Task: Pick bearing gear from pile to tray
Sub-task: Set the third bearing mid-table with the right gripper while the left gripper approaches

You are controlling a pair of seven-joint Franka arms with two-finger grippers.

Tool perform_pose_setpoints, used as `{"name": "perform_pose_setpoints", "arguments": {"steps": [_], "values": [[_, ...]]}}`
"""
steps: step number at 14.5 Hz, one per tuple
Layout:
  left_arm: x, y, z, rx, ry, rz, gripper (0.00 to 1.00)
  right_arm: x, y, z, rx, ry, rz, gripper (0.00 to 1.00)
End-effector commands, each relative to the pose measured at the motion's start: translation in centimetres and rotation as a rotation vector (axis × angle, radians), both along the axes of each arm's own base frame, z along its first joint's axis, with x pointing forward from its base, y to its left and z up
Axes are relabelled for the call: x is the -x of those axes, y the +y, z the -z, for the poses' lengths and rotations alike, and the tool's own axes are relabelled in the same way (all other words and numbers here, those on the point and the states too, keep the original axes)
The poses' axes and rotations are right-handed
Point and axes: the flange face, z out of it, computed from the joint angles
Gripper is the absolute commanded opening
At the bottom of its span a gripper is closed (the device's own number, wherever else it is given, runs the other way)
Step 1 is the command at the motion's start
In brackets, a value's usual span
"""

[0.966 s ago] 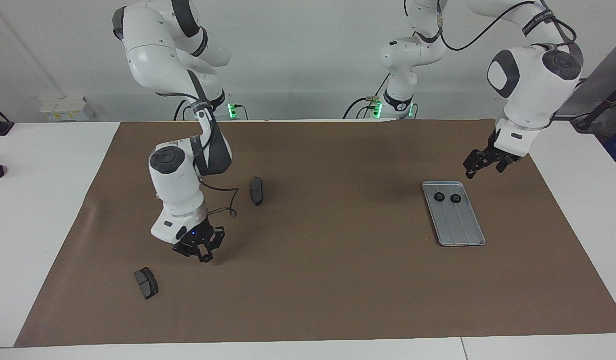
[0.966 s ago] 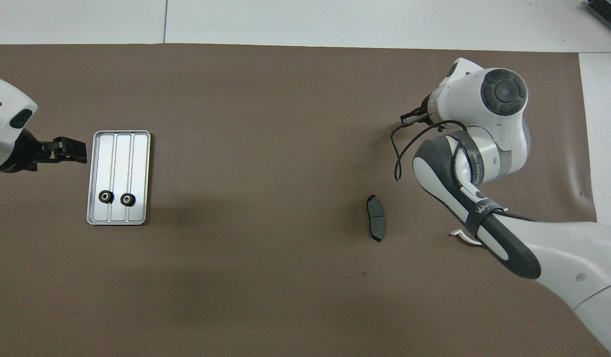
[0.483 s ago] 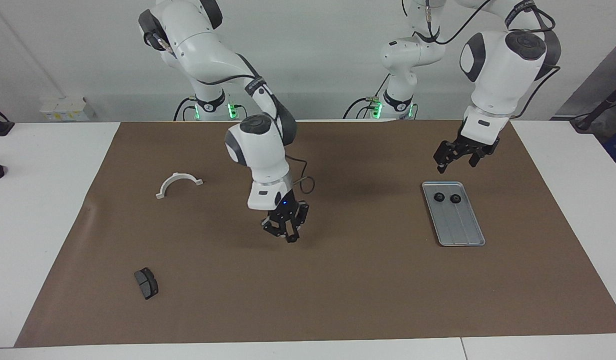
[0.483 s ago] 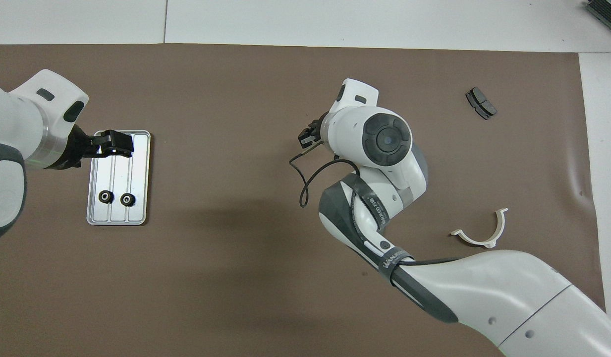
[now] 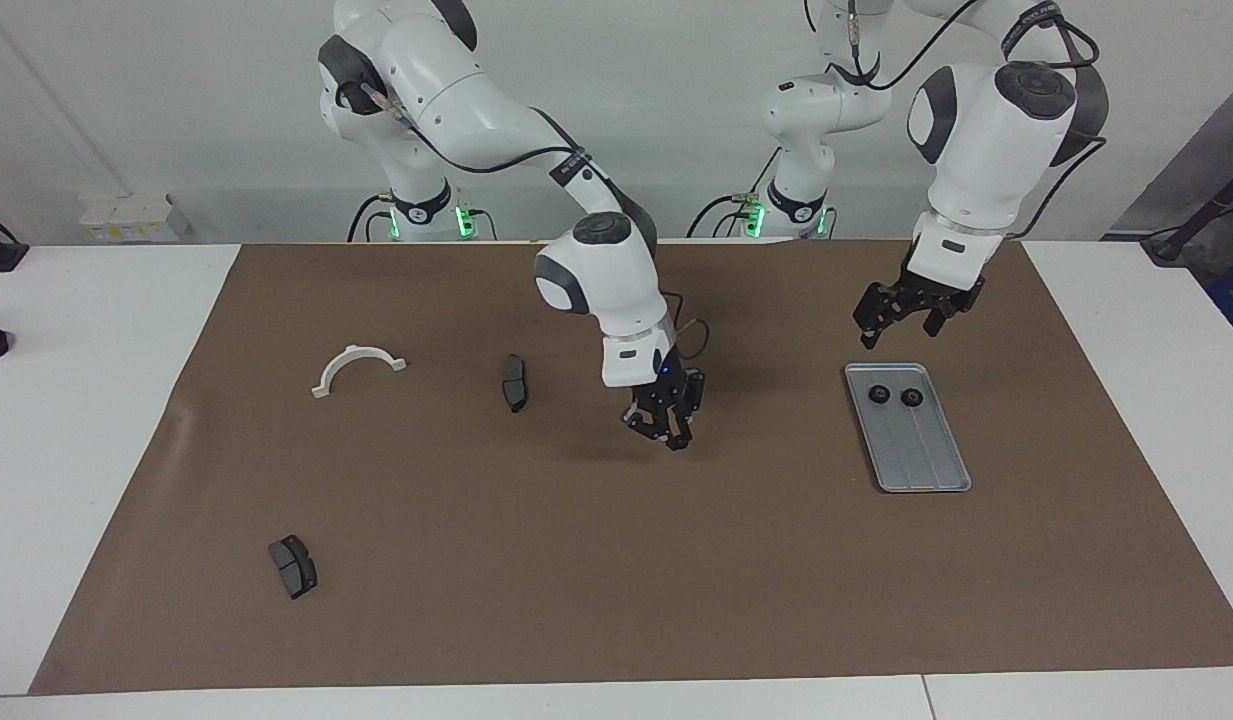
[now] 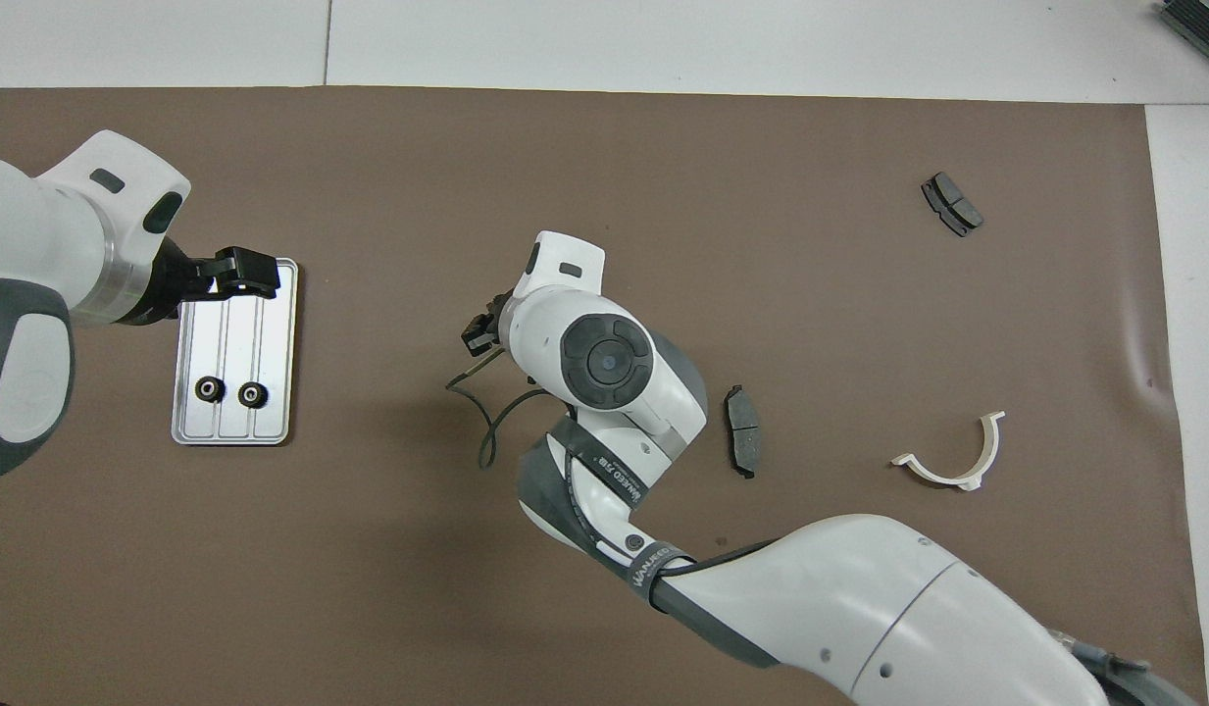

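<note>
The silver tray [image 5: 926, 460] lies toward the left arm's end of the mat, with two small black gears [image 5: 878, 395] [image 5: 912, 397] in its end nearer the robots. It also shows in the overhead view [image 6: 233, 324]. My right gripper [image 5: 668, 430] hangs over the middle of the mat, fingers close together on a small dark gear at their tips. In the overhead view [image 6: 480, 333] its own wrist mostly hides it. My left gripper [image 5: 898, 315] is open and empty, raised above the tray [image 6: 246, 279]. No loose gear shows in the pile.
Toward the right arm's end lie a white half-ring bracket [image 5: 358, 368], one dark brake pad [image 5: 514, 382] beside it, and a second brake pad [image 5: 293, 566] farther from the robots. A brown mat [image 5: 616, 600] covers the table.
My right gripper has lifted from beside the farther brake pad and swung across the mat toward the tray. My left gripper has moved in from the tray's edge to above the tray.
</note>
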Motion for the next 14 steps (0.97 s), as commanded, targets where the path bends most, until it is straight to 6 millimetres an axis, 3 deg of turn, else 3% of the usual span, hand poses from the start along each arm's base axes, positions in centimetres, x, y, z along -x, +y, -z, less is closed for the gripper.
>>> {"name": "perform_pose_setpoints", "arguments": {"steps": [1, 2, 3, 5, 7, 8, 11, 14], "values": [[-1.4, 0.2, 2.8, 0.032, -0.026, -0.024, 1.0, 0.1, 3.2, 0.7, -0.038, -0.01, 0.058, 0.2], [-1.9, 0.1, 4.1, 0.04, -0.028, -0.032, 1.0, 0.6, 3.8, 0.6, -0.049, 0.0, 0.069, 0.31], [-2.2, 0.0, 5.6, 0.047, -0.02, -0.051, 1.0, 1.6, 4.8, 0.6, -0.054, 0.015, 0.079, 0.5], [-1.9, -0.2, 8.1, 0.057, -0.052, -0.075, 1.0, 1.8, 4.8, 0.6, -0.04, 0.028, 0.102, 0.51], [-2.1, -0.2, 9.0, 0.063, -0.064, -0.077, 1.0, 1.1, 4.0, 0.7, -0.01, 0.046, 0.118, 0.55], [-2.4, -1.2, 10.1, 0.072, -0.051, -0.084, 1.0, 0.4, 3.2, -0.6, -0.01, 0.034, 0.129, 0.55], [-2.2, -7.4, 13.8, 0.073, -0.041, -0.175, 1.0, -4.0, -3.7, -5.1, 0.026, 0.026, 0.231, 0.55], [-2.2, -15.6, 18.7, 0.034, -0.023, -0.251, 1.0, -7.8, -12.9, -10.2, 0.078, 0.04, 0.31, 0.54]]}}
